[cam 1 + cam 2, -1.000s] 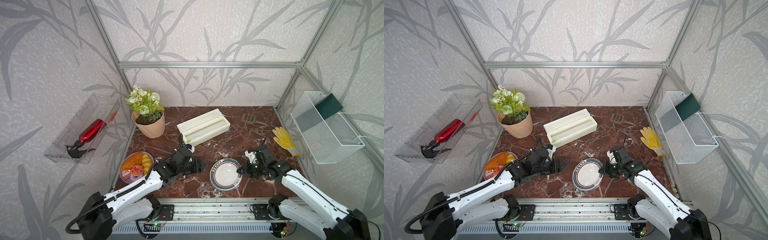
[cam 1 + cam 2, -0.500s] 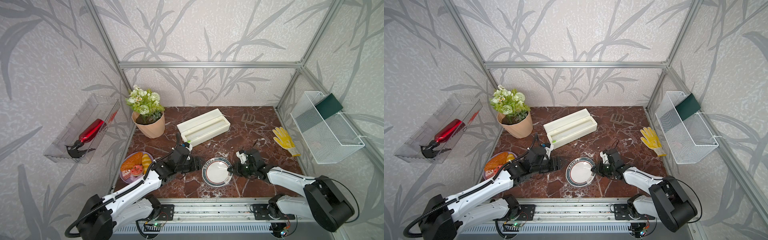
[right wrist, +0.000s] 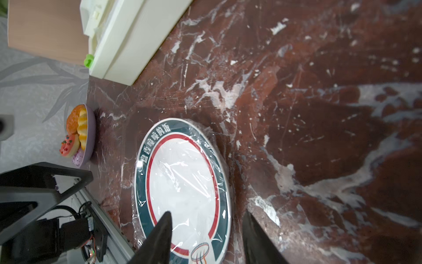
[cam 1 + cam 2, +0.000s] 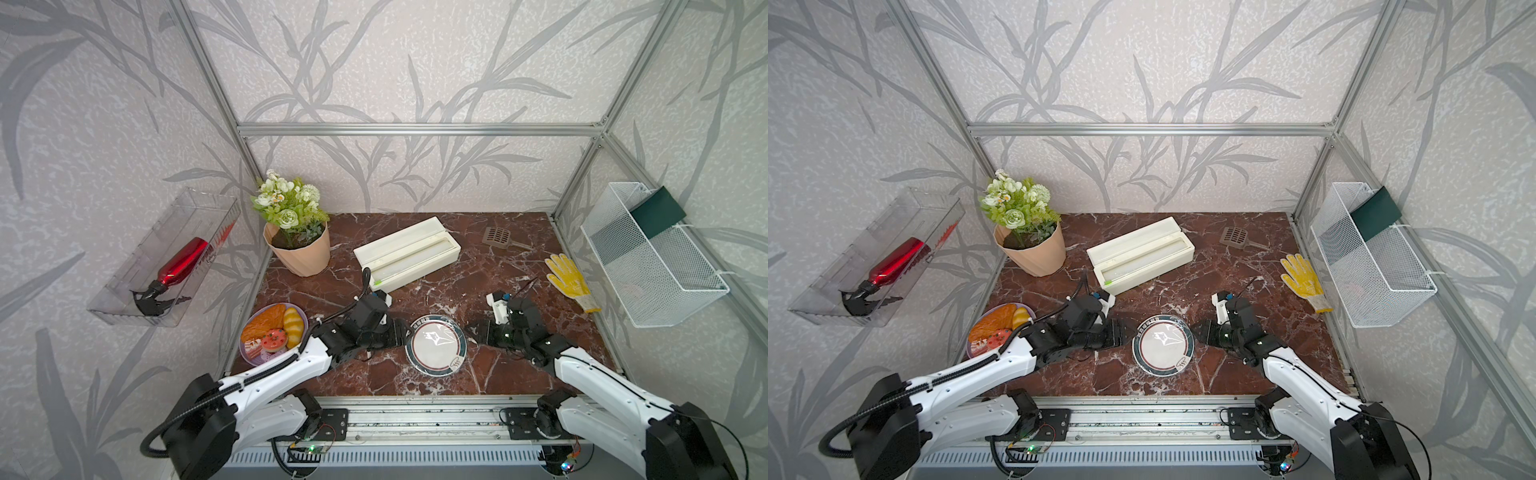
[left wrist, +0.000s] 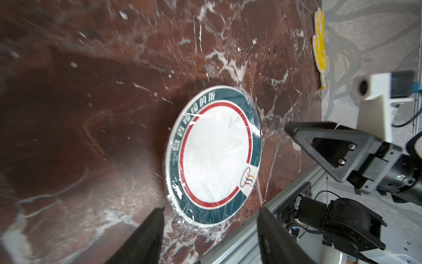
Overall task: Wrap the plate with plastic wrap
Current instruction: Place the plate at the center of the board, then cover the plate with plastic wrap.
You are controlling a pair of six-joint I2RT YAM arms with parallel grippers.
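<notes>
One wrapped plate (image 4: 437, 345), two grippers flanking it.
It lies flat at the marble table's (image 4: 457, 291) front middle, one sheet of plastic wrap (image 5: 219, 148) stretched over it. The left gripper (image 5: 211, 211) and right gripper (image 3: 206, 213) sit low on opposite sides, jaws parted and empty, probably placed to tuck the film's edges.
</notes>
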